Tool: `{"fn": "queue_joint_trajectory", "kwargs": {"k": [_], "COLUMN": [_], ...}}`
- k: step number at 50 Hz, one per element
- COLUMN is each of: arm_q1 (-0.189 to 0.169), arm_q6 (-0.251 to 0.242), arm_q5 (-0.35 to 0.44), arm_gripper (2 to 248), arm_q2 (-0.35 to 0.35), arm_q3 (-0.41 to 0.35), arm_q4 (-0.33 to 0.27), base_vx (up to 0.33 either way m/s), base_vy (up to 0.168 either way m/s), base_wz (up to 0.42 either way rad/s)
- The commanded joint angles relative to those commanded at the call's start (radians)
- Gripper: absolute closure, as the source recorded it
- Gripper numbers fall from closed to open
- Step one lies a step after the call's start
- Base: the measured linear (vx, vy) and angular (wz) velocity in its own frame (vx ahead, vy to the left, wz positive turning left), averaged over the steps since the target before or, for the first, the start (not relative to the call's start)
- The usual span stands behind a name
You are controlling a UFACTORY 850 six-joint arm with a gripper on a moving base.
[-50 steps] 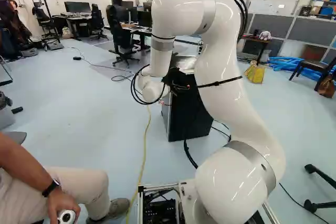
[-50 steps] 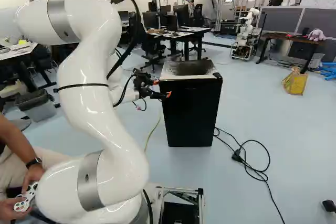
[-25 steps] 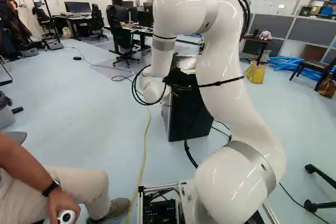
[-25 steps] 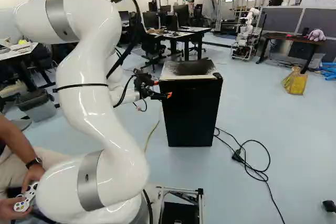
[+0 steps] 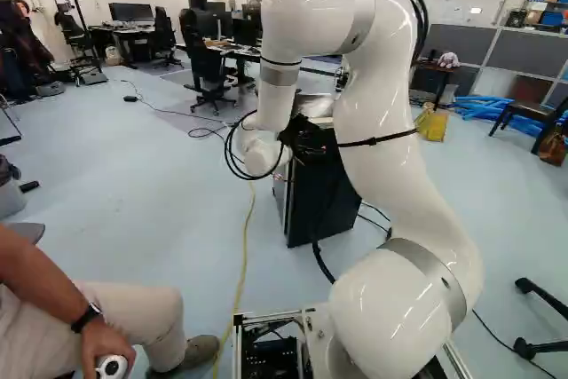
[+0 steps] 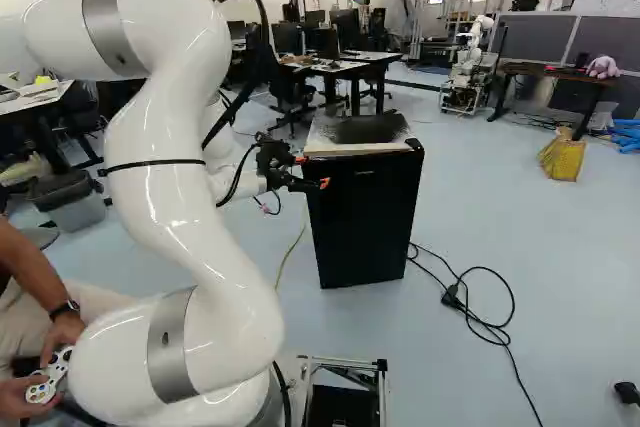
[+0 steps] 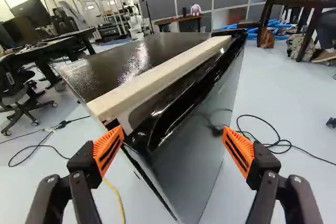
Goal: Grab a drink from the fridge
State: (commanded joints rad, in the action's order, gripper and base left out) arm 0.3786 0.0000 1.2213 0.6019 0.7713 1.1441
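The fridge (image 6: 362,222) has turned a little on the floor, its near bottom corner now closer to the base, and the arm (image 6: 165,182) has drawn slightly back with it. The base has not moved.

The gripper (image 7: 173,131) is at the fridge's upper front corner, on the left of the fridge in the right base view. Its 2 fingers stand wide: 1 orange pad (image 7: 108,149) is at the seam by the fridge's side, perhaps touching, the other (image 7: 239,150) out in front of the fridge door (image 7: 191,153). I see no grip from 2 sides.

The fridge stands upright, ahead of the gripper, and the door's free edge seems to run down between the fingers. The drink is out of sight, presumably inside the fridge. Opening the door looks like the step in hand; the pull should swing it outward without dragging the whole fridge along.
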Motion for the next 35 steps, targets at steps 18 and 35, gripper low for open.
{"fn": "queue_joint_trajectory", "kwargs": {"k": [18,35], "arm_q1": [-0.001,0.000], "arm_q6": [0.000,0.000], "arm_q5": [0.000,0.000], "arm_gripper": [3,3], "arm_q2": [-0.021,-0.044], "arm_q3": [-0.034,-0.073], "arm_q4": [0.000,0.007], "base_vx": [0.000,0.000], "base_vy": [0.000,0.000], "base_wz": [0.000,0.000]}}
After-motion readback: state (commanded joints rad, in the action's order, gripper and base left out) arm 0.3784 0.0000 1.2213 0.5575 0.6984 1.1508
